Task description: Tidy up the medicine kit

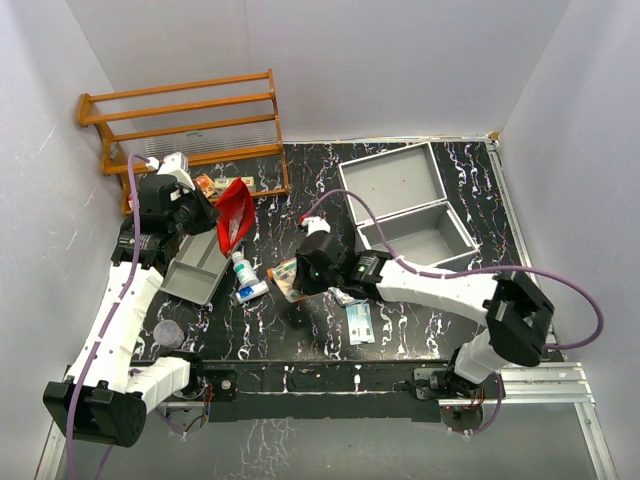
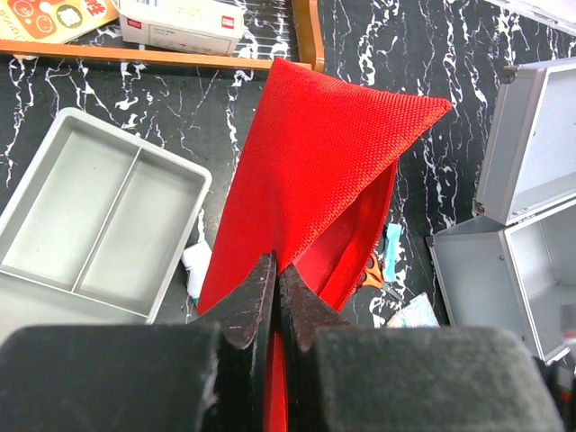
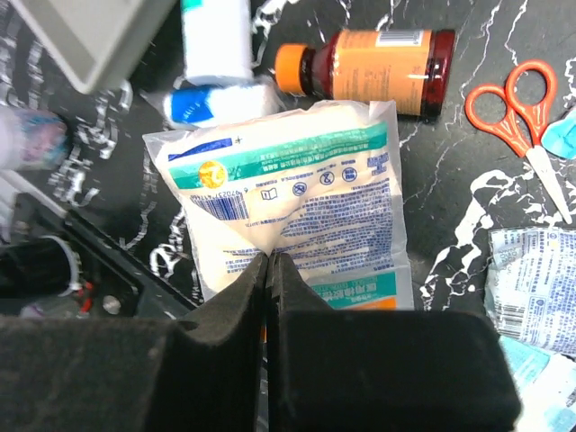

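The medicine kit (image 1: 418,232) lies open at the back right, a silver-grey case with its lid (image 1: 390,178) flat behind the empty base; its edge (image 2: 531,225) also shows in the left wrist view. My left gripper (image 1: 213,212) (image 2: 277,270) is shut on the edge of a red fabric pouch (image 1: 235,215) (image 2: 315,171), which hangs open above the table. In the middle of the table my right gripper (image 1: 296,280) (image 3: 269,259) is shut on the edge of a white printed plastic packet (image 3: 297,198) (image 1: 285,275).
A grey divided tray (image 1: 198,265) (image 2: 99,225) sits at the left, a wooden rack (image 1: 190,120) behind it. Round the packet lie a brown bottle (image 3: 378,61), orange scissors (image 3: 517,117), a white tube (image 3: 216,40) and sachets (image 1: 360,322) (image 3: 535,288).
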